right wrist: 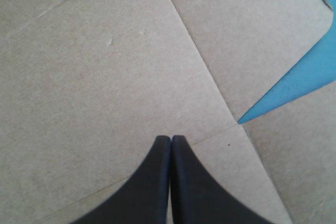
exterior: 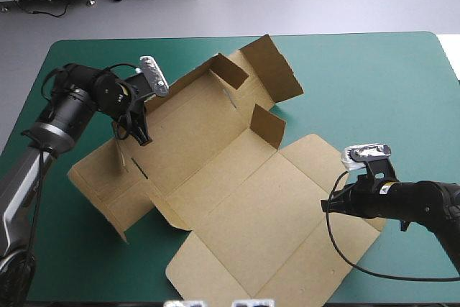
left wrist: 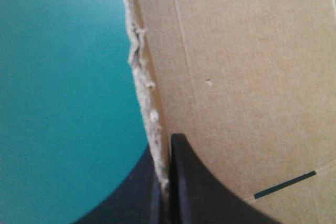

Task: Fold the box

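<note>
A cut sheet of brown cardboard, the box [exterior: 237, 199], lies mid-table on the teal-green table cover [exterior: 374, 77], mostly flat, with its far flaps standing. The left black two-fingered gripper [left wrist: 166, 153] pinches the edge of its left wall, I think to raise it. The right black gripper [right wrist: 170, 139], closed on nothing, is over the lid, probably to steady it. One box, two grippers.

Light bright and even from above: raised flaps of the box [exterior: 244, 199] throw short, soft shadows on the board and the teal-green cover [exterior: 374, 84], deepest under its left wall, both surfaces matte.
</note>
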